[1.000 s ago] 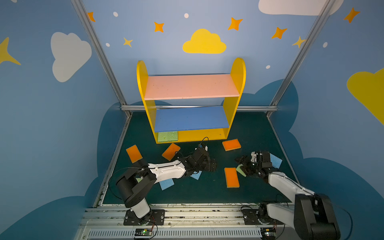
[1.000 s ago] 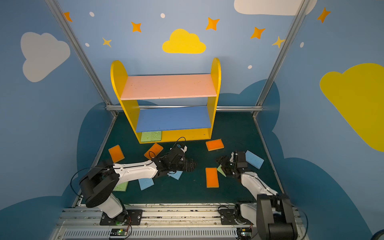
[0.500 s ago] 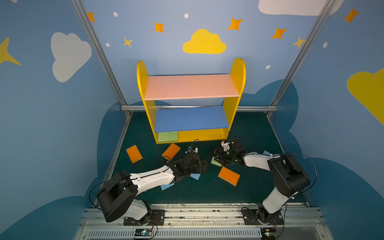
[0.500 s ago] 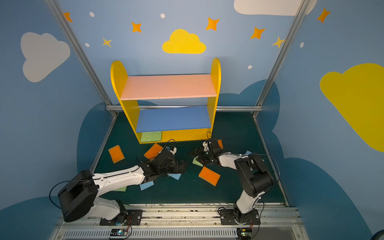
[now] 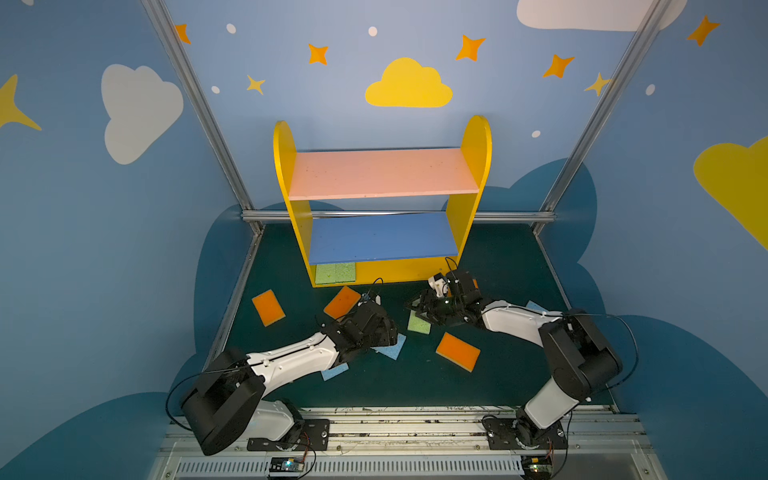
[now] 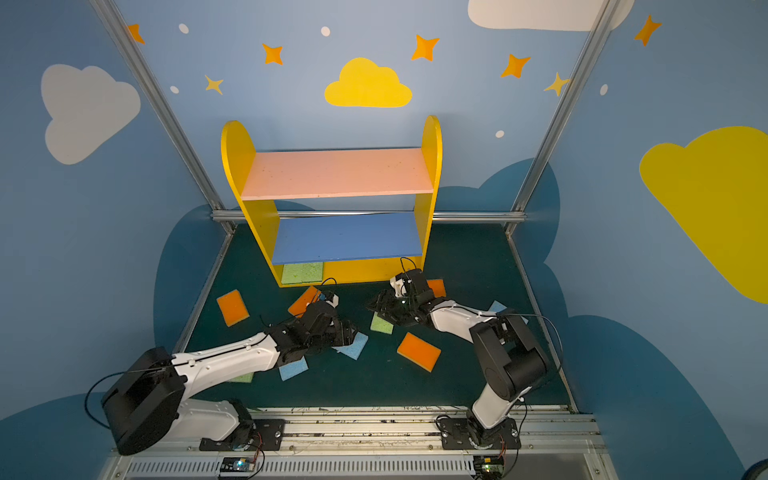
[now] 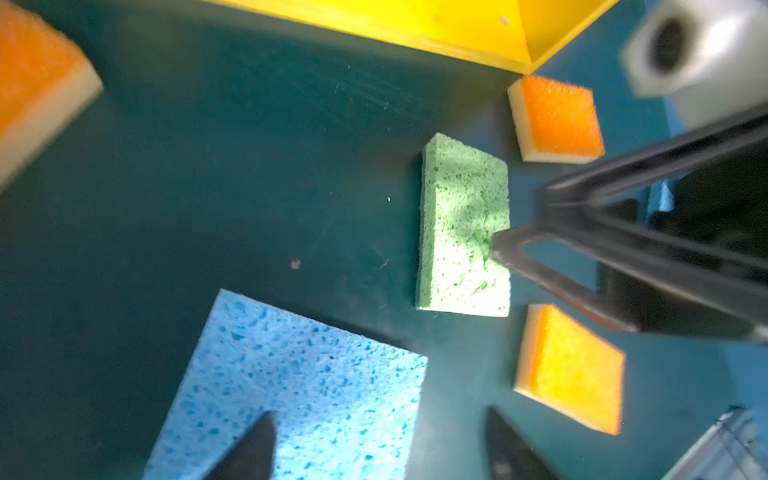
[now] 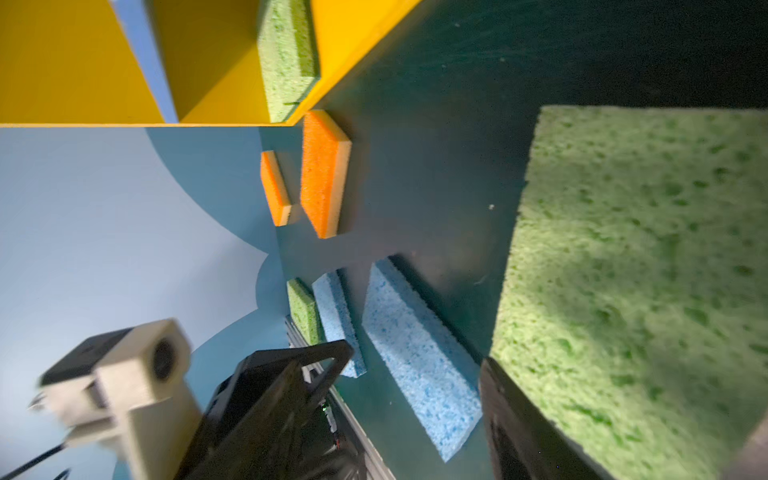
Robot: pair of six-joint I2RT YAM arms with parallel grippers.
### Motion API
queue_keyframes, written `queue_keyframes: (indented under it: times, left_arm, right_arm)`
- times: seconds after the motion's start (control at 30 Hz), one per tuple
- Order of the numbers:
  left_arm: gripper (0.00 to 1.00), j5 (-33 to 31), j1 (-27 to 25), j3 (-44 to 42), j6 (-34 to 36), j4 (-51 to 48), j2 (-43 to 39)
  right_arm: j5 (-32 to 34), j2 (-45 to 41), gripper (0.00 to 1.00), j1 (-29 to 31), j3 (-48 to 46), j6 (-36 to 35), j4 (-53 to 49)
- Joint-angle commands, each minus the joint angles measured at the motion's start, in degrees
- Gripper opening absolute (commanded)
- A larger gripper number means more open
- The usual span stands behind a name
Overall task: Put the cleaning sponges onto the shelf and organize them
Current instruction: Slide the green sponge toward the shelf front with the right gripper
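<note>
Dark green matting (image 5: 374, 390) floors your blue, cloud-painted booth, and the shelf (image 5: 473, 166) stands at its far middle with the pink board on top, blue below it and yellow at the bottom. Two green sponges (image 5: 335, 273) lie side by side at the left end of the yellow board.

Your left gripper (image 7: 378, 440) hangs low over a blue sponge (image 7: 299, 374) near the centre of the mat. Its jaws stand apart, one fingertip above the sponge's face and the other past its edge, pinching nothing.

Your right gripper (image 5: 417, 308) reaches leftward to a loose green sponge (image 5: 418, 323) just right of the blue one. Its open jaws hover above that sponge, neither touching nor clamping it.

The left orange sponge (image 5: 268, 307) lies near the left wall, the middle orange sponge (image 5: 341, 302) just in front of the shelf, the near orange sponge (image 5: 458, 351) right of centre, and the far orange sponge (image 6: 436, 287) beside the right wrist. A second blue sponge (image 5: 334, 371) shows from under the left arm, and a third blue sponge (image 5: 534, 306) from behind the right arm
</note>
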Motion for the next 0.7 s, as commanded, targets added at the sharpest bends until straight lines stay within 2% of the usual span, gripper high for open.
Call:
queue_keyframes:
  times: [0.0, 0.1, 0.13, 0.17, 0.3, 0.53, 0.67]
  left_arm:
    - [0.44, 3.4, 0.38, 2.01, 1.01, 2.76, 3.11]
    - [0.27, 5.29, 0.56, 4.66, 2.13, 3.13, 6.57]
    - [0.18, 5.7, 0.7, 5.71, 2.49, 2.85, 7.64]
    - [0.04, 6.05, 0.93, 6.93, 3.08, 2.27, 8.88]
    - [0.03, 8.01, 1.89, 9.95, 3.63, 1.92, 12.71]
    - [0.03, 11.26, 3.1, 13.37, 3.95, 3.12, 19.23]
    - [0.03, 12.44, 3.21, 13.86, 3.73, 4.04, 21.73]
  right_arm:
    - [-3.41, -1.93, 0.6, -0.93, 0.77, -1.81, -2.42]
    - [-5.8, -1.85, 0.47, -3.18, -1.91, -1.25, -0.31]
    - [-6.61, -1.69, 0.45, -4.28, -3.05, -0.53, 0.76]
    - [-7.84, -1.46, 0.44, -5.55, -4.36, 0.33, 2.5]
    - [-10.9, -2.33, 0.42, -9.75, -8.02, 0.66, 6.28]
    - [-6.69, -4.54, 0.52, -12.81, -6.52, -10.16, -6.45]
    - [-6.4, -2.51, 0.53, -14.36, -7.08, -11.76, -6.7]
